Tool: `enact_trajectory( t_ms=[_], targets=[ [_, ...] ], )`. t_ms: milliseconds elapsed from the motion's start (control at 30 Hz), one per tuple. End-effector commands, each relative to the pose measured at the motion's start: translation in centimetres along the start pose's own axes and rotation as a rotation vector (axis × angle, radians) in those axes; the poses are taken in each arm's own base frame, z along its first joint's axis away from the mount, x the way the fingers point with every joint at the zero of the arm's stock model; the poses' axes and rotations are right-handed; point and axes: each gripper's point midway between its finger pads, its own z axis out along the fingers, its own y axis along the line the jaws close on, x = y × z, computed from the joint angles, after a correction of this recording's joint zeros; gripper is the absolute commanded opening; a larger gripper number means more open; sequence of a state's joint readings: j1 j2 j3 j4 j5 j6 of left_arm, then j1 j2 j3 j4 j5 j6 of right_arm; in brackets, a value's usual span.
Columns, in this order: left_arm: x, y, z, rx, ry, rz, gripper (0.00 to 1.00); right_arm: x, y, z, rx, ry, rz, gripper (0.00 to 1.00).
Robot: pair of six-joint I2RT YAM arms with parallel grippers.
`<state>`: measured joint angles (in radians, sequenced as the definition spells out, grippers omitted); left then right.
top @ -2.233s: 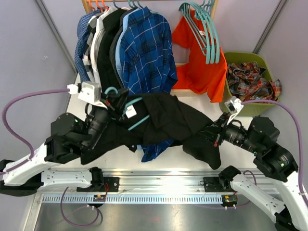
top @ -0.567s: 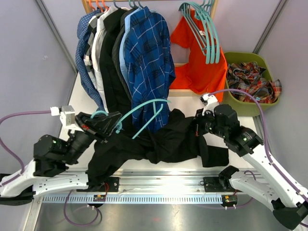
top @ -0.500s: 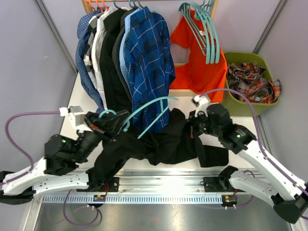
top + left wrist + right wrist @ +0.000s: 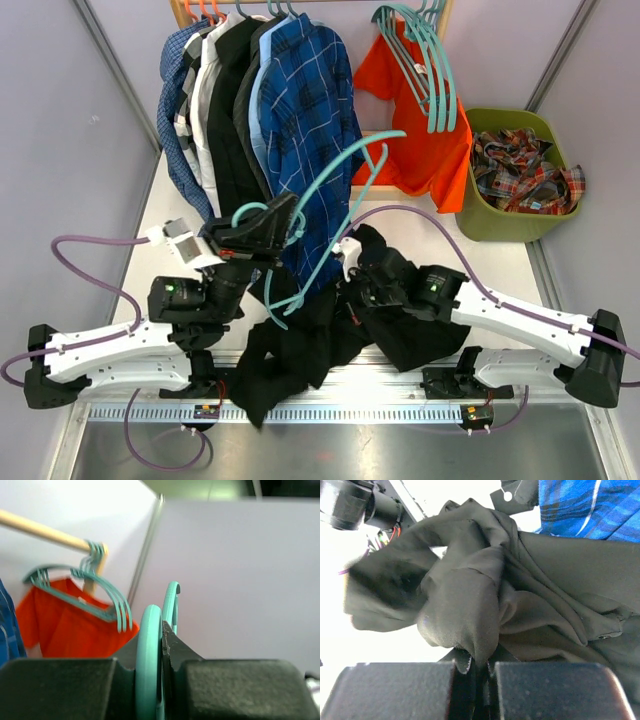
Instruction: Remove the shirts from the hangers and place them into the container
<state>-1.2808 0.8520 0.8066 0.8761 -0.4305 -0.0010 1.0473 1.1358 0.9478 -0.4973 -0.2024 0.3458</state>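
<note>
Top external view puts the black shirt (image 4: 300, 345) bunched at the near edge of the tabletop (image 4: 505, 265), between my two arms, with one end hanging over the front rail. My right pincer (image 4: 352, 287) is clenched on a fold of it; the right wrist view shows the dark cloth pinched between the pads (image 4: 470, 666). Half a second ago this shirt lay spread wider across the tabletop with the teal hanger (image 4: 335, 205) low against it. Now my left pincer (image 4: 285, 222), clamped on the hanger near its hook, has raised it up and to the right, and it stands in front of the blue check shirt (image 4: 310, 110) on the rack. I judge the hanger free of the shirt, so what remains is carrying the shirt to the green container (image 4: 480, 225), well apart at the far right, where a red plaid shirt (image 4: 525, 165) already lies. I can read no brand, label or lettering anywhere.
</note>
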Motion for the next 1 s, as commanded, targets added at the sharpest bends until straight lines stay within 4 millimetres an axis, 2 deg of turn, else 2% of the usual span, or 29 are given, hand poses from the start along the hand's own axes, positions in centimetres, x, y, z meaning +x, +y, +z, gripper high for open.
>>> enact_trajectory(
  t_ms=[0,67,100,133,167,200,233,267,300,333,367,400,433,467,500,533,567,633,667,733,767,800,867,967],
  targets=[
    [-9.5,0.8,0.8,-0.058,-0.314,-0.077,0.0,-1.6,0.0,0.7,0.06,-0.07,0.009,0.0],
    [-8.8,0.0,1.2,-0.02,-0.25,-0.061,0.0,-1.0,-1.5,0.5,0.151,-0.042,0.02,0.0],
    [-8.7,-0.4,1.2,-0.004,-0.222,-0.08,0.0,-2.0,-3.1,-0.1,0.257,-0.087,0.031,0.0],
    [-8.3,-0.5,0.9,0.008,-0.148,-0.059,0.0,-1.6,-4.0,-0.8,0.315,-0.071,0.04,0.09],
    [-8.1,-0.8,0.7,0.025,-0.103,-0.071,0.0,-1.9,-4.6,-1.6,0.36,-0.087,0.043,0.34],
    [-5.8,-0.9,-0.1,0.038,0.027,-0.059,0.0,-3.2,-5.6,-3.4,0.436,-0.158,0.057,0.5],
    [-7.2,-0.9,-0.9,0.052,0.042,-0.07,0.0,-3.0,-6.3,-4.6,0.483,-0.161,0.059,0.56],
    [-7.2,-1.0,-1.8,0.07,0.087,-0.077,0.0,-3.2,-6.6,-5.6,0.507,-0.182,0.057,0.68],
    [-6.8,-1.1,-2.7,0.079,0.136,-0.117,0.0,-4.3,-6.6,-7.7,0.527,-0.251,0.06,0.77],
    [-5.1,-0.8,-4.2,0.083,0.241,-0.096,0.0,-4.1,-6.9,-9.0,0.549,-0.258,0.056,0.79],
    [-6.7,-0.6,-5.7,0.098,0.24,-0.144,0.0,-5.0,-6.7,-11.2,0.552,-0.325,0.061,0.82],
    [-5.0,-0.1,-7.4,0.09,0.343,-0.121,0.0,-5.3,-6.7,-12.4,0.56,-0.35,0.061,0.87],
    [-5.1,0.4,-8.5,0.082,0.377,-0.118,0.0,-4.9,-7.1,-13.8,0.586,-0.355,0.061,0.9],
    [-6.7,0.9,-9.6,0.069,0.373,-0.156,0.0,-5.4,-7.1,-15.3,0.604,-0.393,0.067,0.9],
    [-5.7,1.3,-11.4,0.071,0.453,-0.138,0.0,-5.5,-7.0,-16.9,0.599,-0.43,0.071,0.92],
    [-5.6,1.3,-12.3,0.083,0.483,-0.142,0.0,-5.3,-7.0,-17.8,0.598,-0.435,0.065,0.92],
    [-6.4,1.2,-13.2,0.099,0.493,-0.172,0.0,-5.4,-6.1,-18.7,0.542,-0.459,0.06,0.92],
    [-5.1,0.9,-15.1,0.141,0.586,-0.161,0.0,-6.0,-4.3,-19.1,0.431,-0.492,0.014,0.93],
    [-4.4,0.2,-15.9,0.179,0.626,-0.179,0.0,-5.7,-2.1,-19.0,0.298,-0.483,-0.018,0.93],
    [-2.9,-1.4,-17.0,0.268,0.693,-0.2,0.0,-6.6,0.7,-18.9,0.151,-0.511,-0.066,0.92],
    [-2.3,-1.8,-17.1,0.285,0.715,-0.207,0.0,-6.2,2.7,-18.4,0.039,-0.479,-0.099,0.91],
    [-0.6,-2.8,-17.4,0.334,0.764,-0.217,0.0,-6.5,3.8,-18.3,-0.014,-0.482,-0.12,0.91],
    [0.9,-4.3,-18.0,0.413,0.823,-0.238,0.0,-5.7,6.7,-17.3,-0.173,-0.404,-0.17,0.91],
    [3.7,-5.6,-18.2,0.467,0.908,-0.242,0.0,-5.5,9.2,-16.9,-0.307,-0.352,-0.205,0.89]
  ],
)
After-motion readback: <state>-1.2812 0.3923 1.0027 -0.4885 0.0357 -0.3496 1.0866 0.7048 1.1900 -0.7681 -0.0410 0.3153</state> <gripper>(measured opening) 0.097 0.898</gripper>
